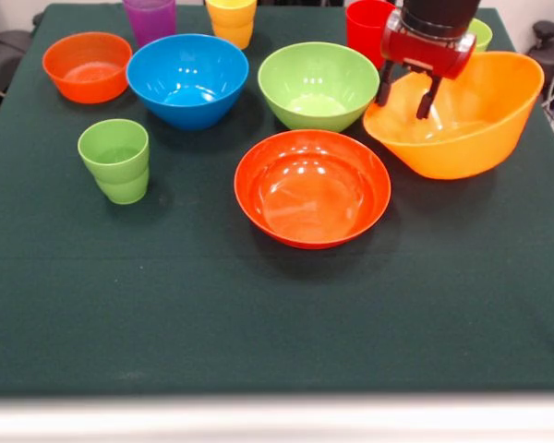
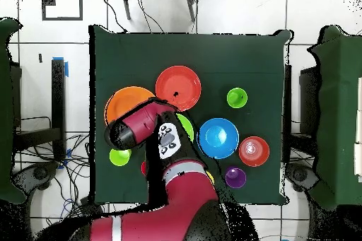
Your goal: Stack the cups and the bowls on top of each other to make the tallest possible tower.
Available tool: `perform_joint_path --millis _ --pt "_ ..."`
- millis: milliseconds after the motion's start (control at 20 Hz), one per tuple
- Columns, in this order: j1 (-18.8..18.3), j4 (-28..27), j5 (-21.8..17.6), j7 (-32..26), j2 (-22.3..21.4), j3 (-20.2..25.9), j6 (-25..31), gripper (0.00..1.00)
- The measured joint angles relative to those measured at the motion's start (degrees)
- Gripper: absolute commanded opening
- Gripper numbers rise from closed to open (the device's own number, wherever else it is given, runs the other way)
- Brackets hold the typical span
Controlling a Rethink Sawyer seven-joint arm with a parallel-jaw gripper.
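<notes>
Scanning leftward first, found every bowl apart on the desk (image 1: 258,305): small orange bowl (image 1: 87,66), blue bowl, green bowl, red-orange bowl (image 1: 312,187), large orange-yellow bowl. Rightmost, hung tool (image 1: 407,100) spread, empty, over large orange-yellow bowl (image 1: 462,115); risked tipping its rim.

A table (image 1: 258,314) holds five bowls and several cups, none stacked into a tower. In the front view, a red-orange bowl (image 1: 312,187) sits nearest the middle. Behind it stand two bowls (image 1: 187,79) (image 1: 319,85) side by side. The smallest bowl (image 1: 88,66) is far left, the largest bowl (image 1: 462,115) far right. One cup (image 1: 116,160) stands front left; other cups (image 1: 232,20) line the back edge
</notes>
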Motion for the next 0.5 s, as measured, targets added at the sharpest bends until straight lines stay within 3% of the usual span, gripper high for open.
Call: perform_joint_path --millis 250,500 --pt "-3.3 2.74 3.69 0.0 -5.17 2.85 3.73 1.0" --pt "-6.0 3.55 4.91 0.0 -9.38 4.86 6.92 1.0"
